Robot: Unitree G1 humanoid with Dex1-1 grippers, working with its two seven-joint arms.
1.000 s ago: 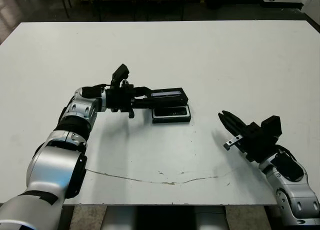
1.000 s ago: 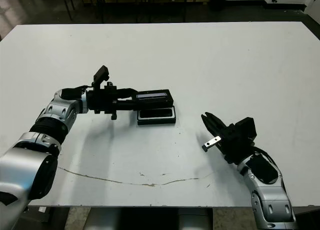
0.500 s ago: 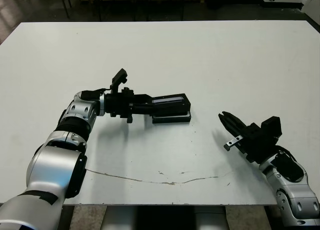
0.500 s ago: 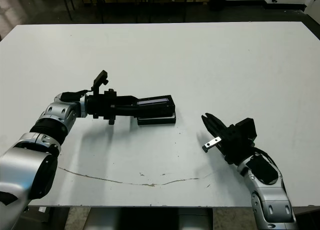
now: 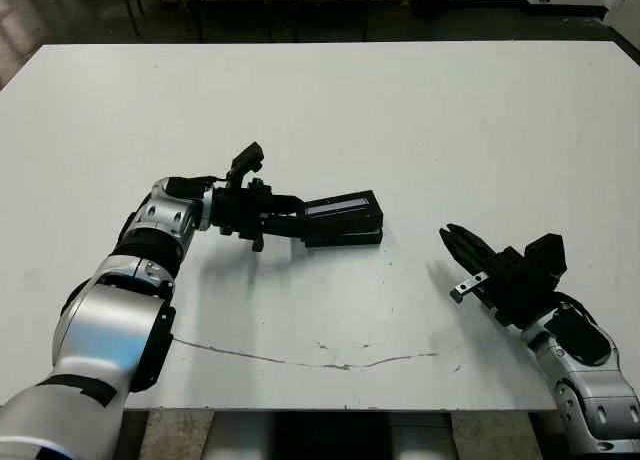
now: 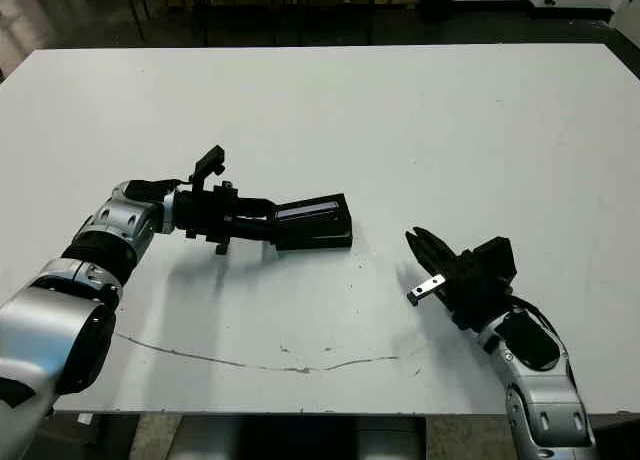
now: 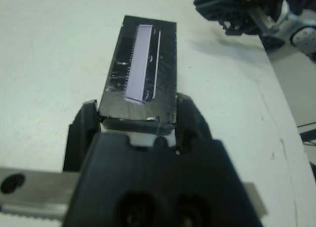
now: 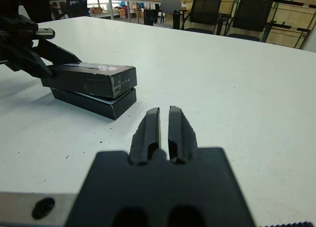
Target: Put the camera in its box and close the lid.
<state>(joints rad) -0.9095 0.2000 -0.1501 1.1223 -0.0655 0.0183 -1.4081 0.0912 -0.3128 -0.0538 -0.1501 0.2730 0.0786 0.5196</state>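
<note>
Left wrist view: the left pincer (image 7: pixel 138 119) has its two black fingers (image 7: pixel 83 133) clamped on the near short end of the lid (image 7: pixel 143 64), one finger on each long side.
Left pincer, head views: it reaches from the robot's left toward the middle of the counter (image 5: pixel 400 110), fingers pointing to the robot's right, gripping the lid by its left end.
Lid: flat and black, with a glossy grey-bluish stripe along its top; it sits over the box (image 5: pixel 345 238), slightly skewed, so that its far end lies a little further from the robot than the box's.
Lid fit: in the right wrist view the lid (image 8: pixel 94 80) lies on top of the box (image 8: pixel 96 102) with a visible seam between them, its end face overhanging the box's corner a little; it looks not fully seated.
Box: black outside, resting on the counter near its middle; only a strip of its side shows beneath the lid.
Camera: not visible in any view; the box's inside is covered by the lid.
Right pincer (image 8: pixel 164 126): fingers closed together with only a thin slit between them, holding nothing.
Right pincer position: it is at the robot's right, close to the near edge of the counter, well apart from the box, its fingers pointing toward it (image 5: pixel 462 246).
Counter: white, with a thin dark crack line (image 5: pixel 330 362) near the front edge.
</note>
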